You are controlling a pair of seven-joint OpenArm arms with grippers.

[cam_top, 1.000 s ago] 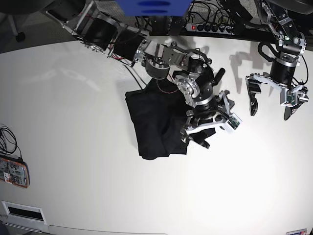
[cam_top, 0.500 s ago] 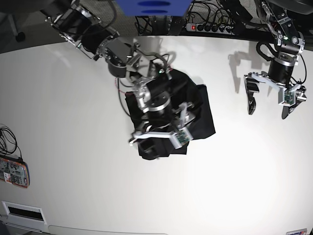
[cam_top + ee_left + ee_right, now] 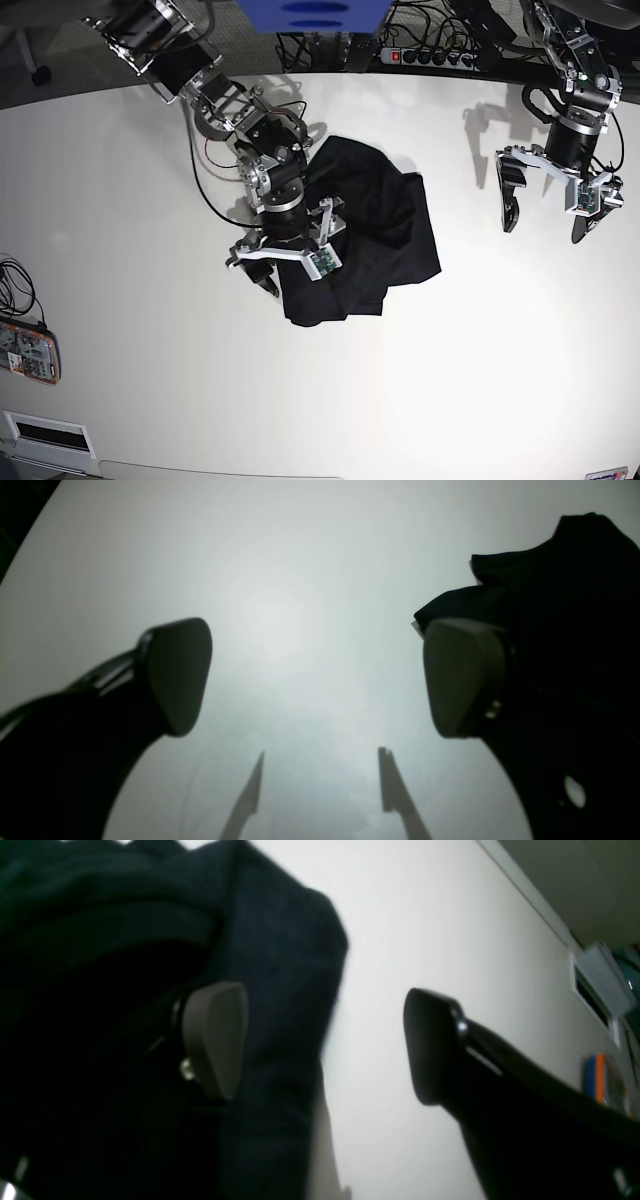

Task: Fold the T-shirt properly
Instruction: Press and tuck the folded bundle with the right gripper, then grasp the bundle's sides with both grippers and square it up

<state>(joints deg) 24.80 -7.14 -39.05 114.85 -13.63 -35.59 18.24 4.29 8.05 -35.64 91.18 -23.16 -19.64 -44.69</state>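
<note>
The black T-shirt point(image 3: 375, 225) lies crumpled on the white table point(image 3: 150, 200). My right gripper point(image 3: 292, 272) is open and empty over the shirt's left edge. In the right wrist view point(image 3: 325, 1040), one finger point(image 3: 215, 1035) stands over the shirt's cloth point(image 3: 260, 940) and the other over bare table. My left gripper point(image 3: 545, 208) is open and empty above bare table, well to the right of the shirt. In the left wrist view point(image 3: 320, 680) its pads point(image 3: 177, 675) stand wide apart, and the shirt point(image 3: 560, 575) shows behind the right-hand one.
A power strip point(image 3: 430, 55) and cables lie at the table's back edge, beside a blue object point(image 3: 310, 12). An orange-red device point(image 3: 25, 350) with cables sits at the left edge and also shows in the right wrist view point(image 3: 597, 1075). A white vented box point(image 3: 45, 432) is at front left.
My right arm has swept left across the shirt, from its right side to its left edge, uncovering the shirt's right part. My left gripper has barely moved.
</note>
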